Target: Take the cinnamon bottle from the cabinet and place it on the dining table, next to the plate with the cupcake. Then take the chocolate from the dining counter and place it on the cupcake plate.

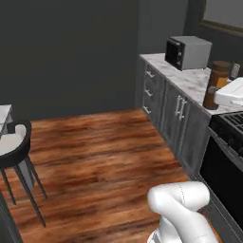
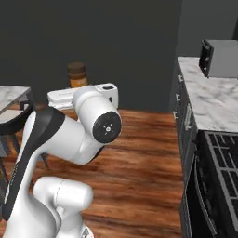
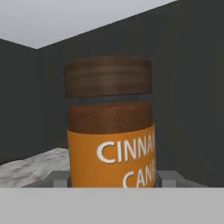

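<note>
Grey marble bench [image 2: 11, 95] at far left, toward which the load travels. Orange-labelled cinnamon bottle with brown wooden cap [image 3: 110, 124] stands upright in the hand [image 3: 111, 177], fingers clenched around its middle. Judgement: keep the bottle vertical, carry smoothly, lower onto the bench beside the plate before letting go.

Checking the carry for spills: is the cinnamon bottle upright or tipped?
Upright. The cinnamon bottle stands vertical in the end effector, brown lid on top, label reading level.
</note>
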Motion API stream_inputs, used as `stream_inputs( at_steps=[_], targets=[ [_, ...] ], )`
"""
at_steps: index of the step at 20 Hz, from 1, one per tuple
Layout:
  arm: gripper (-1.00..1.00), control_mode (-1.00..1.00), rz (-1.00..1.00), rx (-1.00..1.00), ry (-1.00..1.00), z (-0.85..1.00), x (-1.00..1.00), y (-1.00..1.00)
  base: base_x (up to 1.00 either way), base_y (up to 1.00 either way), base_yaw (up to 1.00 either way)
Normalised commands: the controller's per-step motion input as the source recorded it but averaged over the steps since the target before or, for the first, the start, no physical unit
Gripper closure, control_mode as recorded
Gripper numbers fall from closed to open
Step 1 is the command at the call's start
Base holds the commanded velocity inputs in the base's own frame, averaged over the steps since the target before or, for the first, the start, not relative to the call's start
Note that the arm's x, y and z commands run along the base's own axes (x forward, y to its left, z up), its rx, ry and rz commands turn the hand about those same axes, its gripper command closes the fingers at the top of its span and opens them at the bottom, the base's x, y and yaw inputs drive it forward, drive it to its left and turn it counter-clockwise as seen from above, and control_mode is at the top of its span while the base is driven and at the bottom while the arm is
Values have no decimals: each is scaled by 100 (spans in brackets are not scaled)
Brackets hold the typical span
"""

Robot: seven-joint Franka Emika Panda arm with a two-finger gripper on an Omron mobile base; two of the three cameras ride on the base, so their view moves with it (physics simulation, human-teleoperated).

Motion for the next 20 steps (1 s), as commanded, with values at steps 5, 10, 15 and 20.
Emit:
stream_inputs(
  at_steps=[5,10,15,20],
  targets=[
    [100,100,0,0,0,0,0,0,0,0,96],
    [100,100,0,0,0,0,0,0,3,0,93],
    [100,100,0,0,0,0,0,0,33,-8,85],
    [100,100,0,0,0,0,0,0,85,-68,54]
  ],
)
